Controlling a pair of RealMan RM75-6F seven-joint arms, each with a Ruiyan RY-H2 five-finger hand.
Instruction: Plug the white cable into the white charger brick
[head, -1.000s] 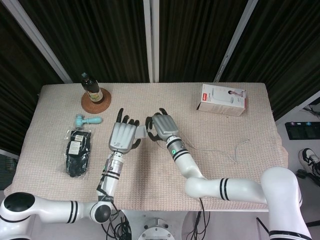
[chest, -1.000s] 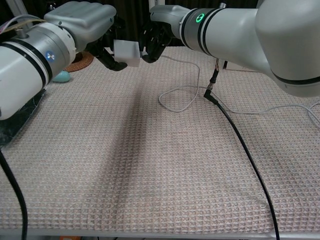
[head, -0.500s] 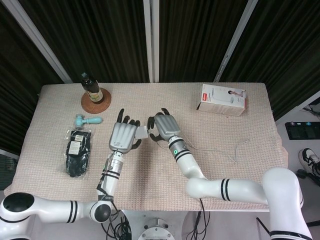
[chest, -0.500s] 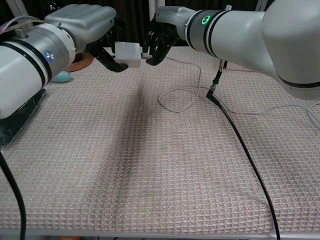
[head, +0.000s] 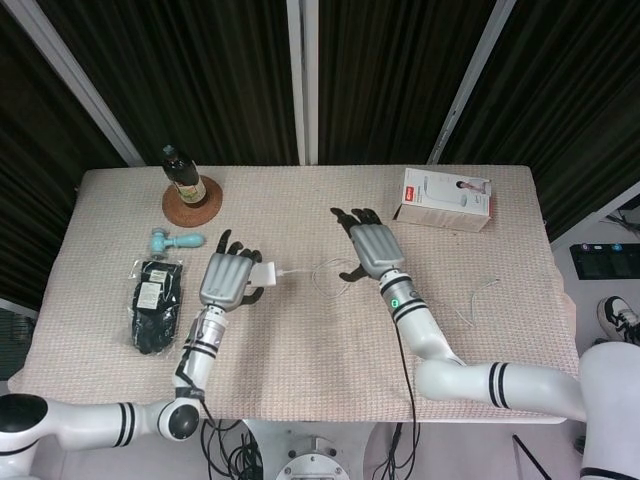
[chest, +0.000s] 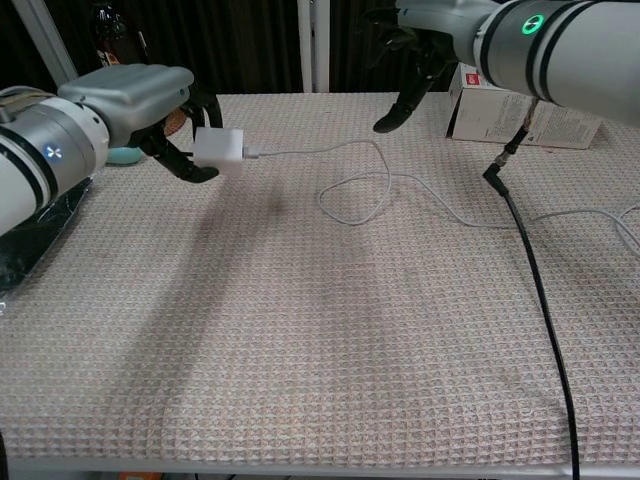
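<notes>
My left hand grips the white charger brick a little above the cloth, left of centre. The white cable sits plugged into the brick's right side, loops over the cloth and trails off to the right edge. My right hand hovers right of centre with its fingers spread, holding nothing, clear of the cable.
A white product box lies at the back right. A dark bottle stands on a round coaster at the back left. A teal tool and a black packet lie at the left. A black cord crosses the right side.
The right hand has let go of the cable's plug and drawn away to the right. The left hand has moved left and lower with the brick, cable attached.
</notes>
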